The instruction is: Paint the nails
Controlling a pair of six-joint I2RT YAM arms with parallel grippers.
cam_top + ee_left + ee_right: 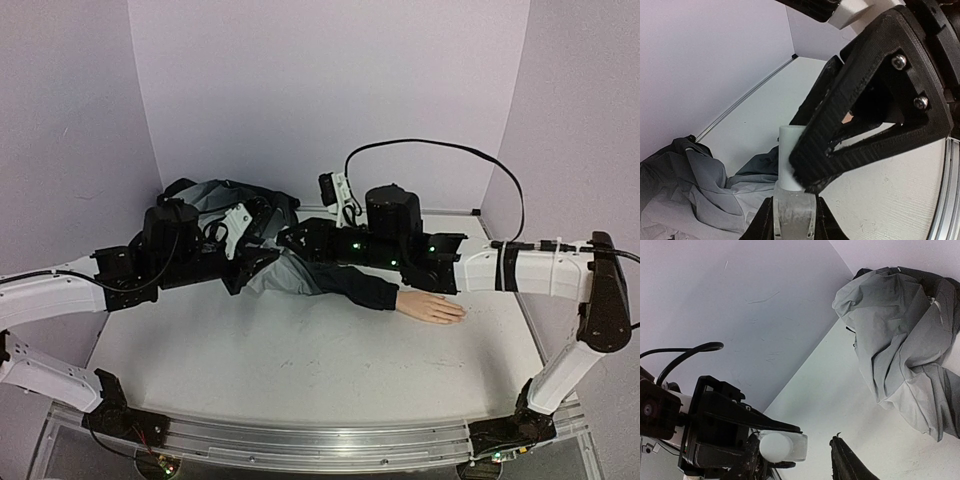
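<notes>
Bottle clamped in left gripper, toward back-left corner. Right gripper straddles white cap, jaws apart: centre, squeeze, twist gently. Nails near right edge.

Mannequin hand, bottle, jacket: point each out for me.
mannequin hand (430,307), top external view, back of the hand.
bottle (787,155), left wrist view, side of its white cap.
jacket (895,330), right wrist view, pale grey fold.

You see both arms reaching in over the crumpled grey jacket at the back of the counter, where the left end effector and the right end effector meet. The pale mannequin hand lies flat on the counter, sticking out of the dark sleeve below the right arm.
</notes>
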